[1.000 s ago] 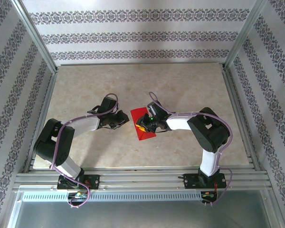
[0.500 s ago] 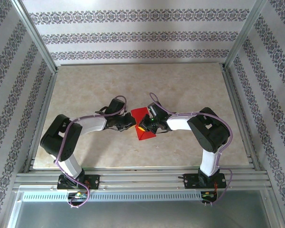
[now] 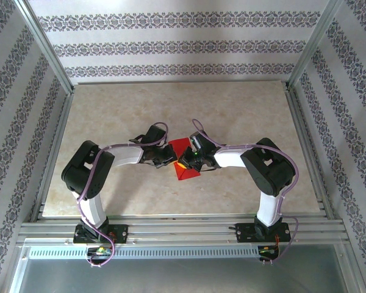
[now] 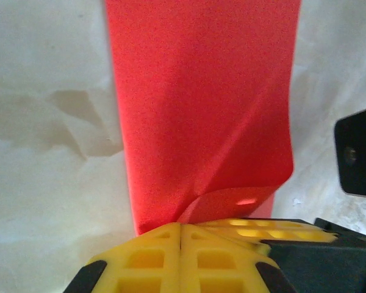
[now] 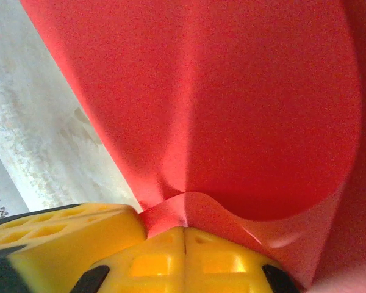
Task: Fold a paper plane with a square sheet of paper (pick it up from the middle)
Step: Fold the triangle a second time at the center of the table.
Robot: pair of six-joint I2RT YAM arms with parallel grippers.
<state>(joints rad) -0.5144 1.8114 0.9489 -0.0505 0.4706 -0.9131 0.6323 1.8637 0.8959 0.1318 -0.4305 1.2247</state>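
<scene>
- Near the middle of the top view, the square sheet of paper (image 3: 189, 173) is lying on the table (image 3: 244, 110), with 2 grippers meeting over it.
- From the frame's left, the left gripper (image 3: 169, 157) is pinching the sheet; in its wrist view, the yellow fingers (image 4: 146, 256) are pressing together on a curled-up edge.
- From the right, the right gripper (image 3: 184, 162) is clenching a raised pucker of the sheet.

I saw the square sheet of paper (image 4: 201, 104) was thin and matt. The table (image 3: 110, 116) beneath it looked smooth and marbled. The right gripper (image 5: 184, 237) had moulded yellow plastic fingertips (image 5: 140, 262).
</scene>
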